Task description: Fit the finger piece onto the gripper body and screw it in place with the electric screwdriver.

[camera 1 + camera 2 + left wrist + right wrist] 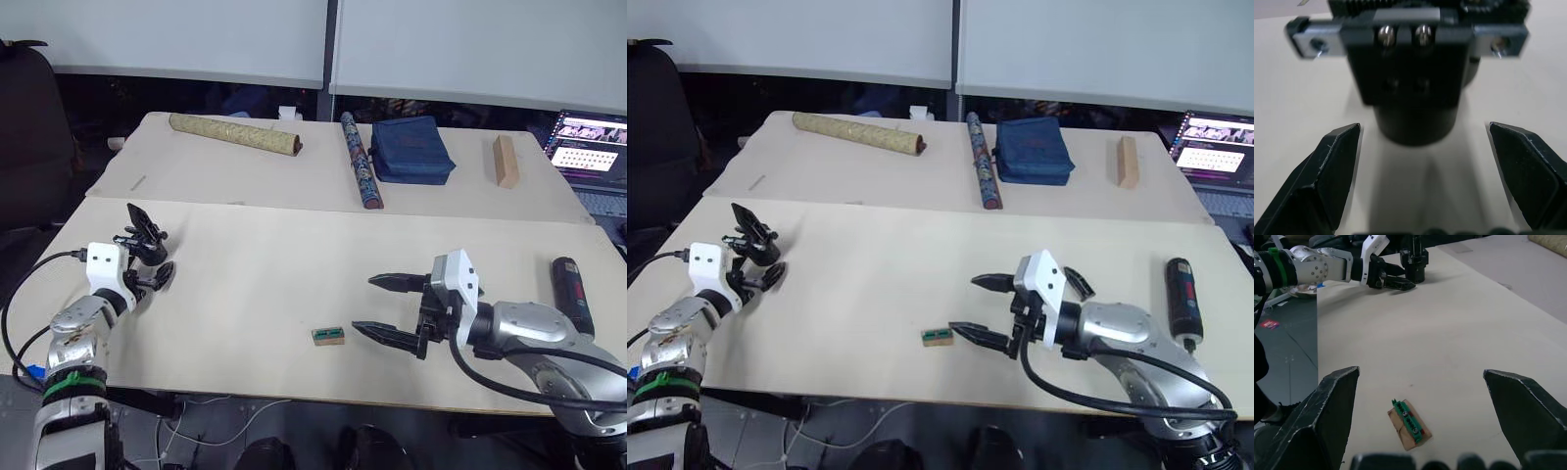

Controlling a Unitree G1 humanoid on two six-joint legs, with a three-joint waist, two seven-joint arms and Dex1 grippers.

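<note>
The gripper body (143,235), a small black mechanism with a pointed finger on top, stands at the table's left edge. My left gripper (157,262) is open around it. In the left wrist view its round base (1415,122) sits between the fingers (1327,176) without touching them. My right gripper (390,307) hovers open over the front right of the table. A small black wedge, by its look the finger piece (1078,283), lies just behind its white housing. The electric screwdriver (571,294) lies at the far right, beyond the right arm.
A small green part on a brown card (329,336) lies just left of the right gripper. On the far table are two patterned rolled tubes (233,133) (360,160), a blue pouch (411,149) and a wooden block (506,161). A laptop (590,142) stands far right.
</note>
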